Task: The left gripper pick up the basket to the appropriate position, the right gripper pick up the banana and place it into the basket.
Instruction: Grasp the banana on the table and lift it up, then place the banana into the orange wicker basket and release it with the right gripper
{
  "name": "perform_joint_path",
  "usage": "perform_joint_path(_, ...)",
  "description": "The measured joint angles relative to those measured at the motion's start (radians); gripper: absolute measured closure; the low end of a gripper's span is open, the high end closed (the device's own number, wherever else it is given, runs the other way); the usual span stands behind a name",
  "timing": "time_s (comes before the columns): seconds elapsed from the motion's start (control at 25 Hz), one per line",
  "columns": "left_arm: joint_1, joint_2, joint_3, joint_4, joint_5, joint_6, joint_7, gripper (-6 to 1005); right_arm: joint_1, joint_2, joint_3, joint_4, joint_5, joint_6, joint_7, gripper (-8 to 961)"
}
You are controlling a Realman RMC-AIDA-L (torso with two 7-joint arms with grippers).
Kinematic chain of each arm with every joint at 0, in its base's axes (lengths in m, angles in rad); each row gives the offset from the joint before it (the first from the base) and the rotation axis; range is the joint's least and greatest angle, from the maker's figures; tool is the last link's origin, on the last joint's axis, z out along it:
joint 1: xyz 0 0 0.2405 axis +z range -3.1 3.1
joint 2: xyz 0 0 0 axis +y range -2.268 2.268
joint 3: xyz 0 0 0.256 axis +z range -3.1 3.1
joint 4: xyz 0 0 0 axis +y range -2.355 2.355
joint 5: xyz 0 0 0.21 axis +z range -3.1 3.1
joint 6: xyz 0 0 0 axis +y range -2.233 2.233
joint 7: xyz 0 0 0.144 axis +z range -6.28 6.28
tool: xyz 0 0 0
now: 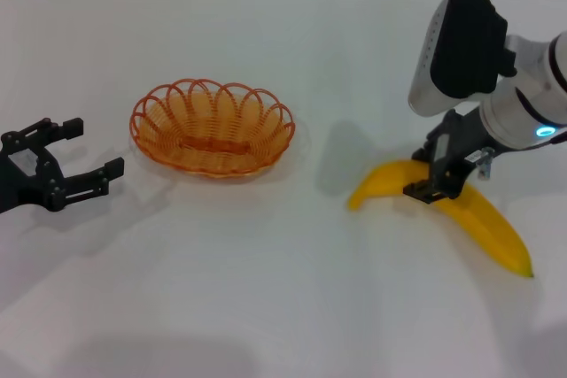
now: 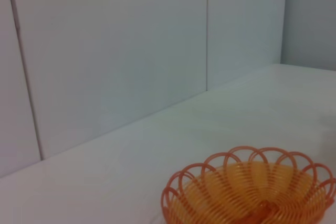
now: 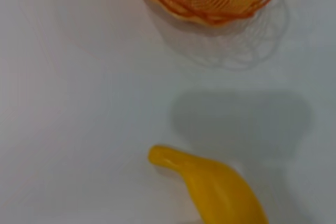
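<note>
While the banana (image 1: 461, 210) is lying flat on the white tabletop (image 1: 266, 289), well over on the robot's right and well apart from the basket (image 1: 213, 127), the right gripper (image 1: 440, 181) is sitting low over its middle with the fingers straddling the fruit; whether they are already pressing on it cannot be told from these views. The banana is looking smooth, firm and fairly plump, so I judge it will be light enough but somewhat slippery and easy to bruise; a moderate squeeze across the thick middle, near its balance point, seems the safest hold, not the tapering dark tip or the stem end.

The basket, empty and upright, is resting left of the middle of the tabletop. Being looped wire or plastic, it is probably very light and a little springy, and its scalloped rim is offering an easy edge to pinch.

The left gripper (image 1: 64, 170) is hovering just beside the basket's left rim, not touching it, with its fingers spread wide.
</note>
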Motion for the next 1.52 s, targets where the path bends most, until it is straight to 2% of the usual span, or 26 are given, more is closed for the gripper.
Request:
perform_joint_path(0.32,0.005,-0.001,-0.006,-0.011,-0.002,0.0,0.008,108,-0.011,0.002,-0.004,-0.131,0.013,0.003,0.002,464)
perform_joint_path(0.48,0.004,-0.001,-0.009,-0.034,-0.002,-0.002,0.029,108,0.014,0.004,-0.018,-0.206,0.044,0.008,0.006,464)
perform_joint_path(0.8,-0.001,-0.002,-0.01,-0.036,-0.004,-0.004,0.032,108,0.184,0.005,-0.144,-0.238,0.057,0.08,0.054,463)
perform_joint_path(0.96,-0.004,-0.002,-0.009,-0.038,-0.004,-0.005,0.032,108,0.292,0.006,-0.257,-0.217,0.013,0.157,0.132,463)
perform_joint_path(1.0,-0.005,-0.002,-0.008,-0.038,-0.004,-0.005,0.032,107,0.292,0.006,-0.257,-0.217,0.013,0.157,0.132,463)
perform_joint_path(1.12,-0.009,-0.002,-0.005,-0.042,-0.004,-0.005,0.032,107,0.353,0.008,-0.336,-0.184,-0.069,0.213,0.223,463)
perform_joint_path(1.28,-0.028,0.001,-0.004,-0.063,0.005,-0.006,0.032,107,0.41,0.011,-0.393,-0.126,-0.087,0.249,0.271,463)
perform_joint_path(1.52,-0.037,-0.001,0.0,-0.064,0.007,-0.016,0.033,107,0.424,0.014,-0.435,-0.064,-0.083,0.32,0.296,463)
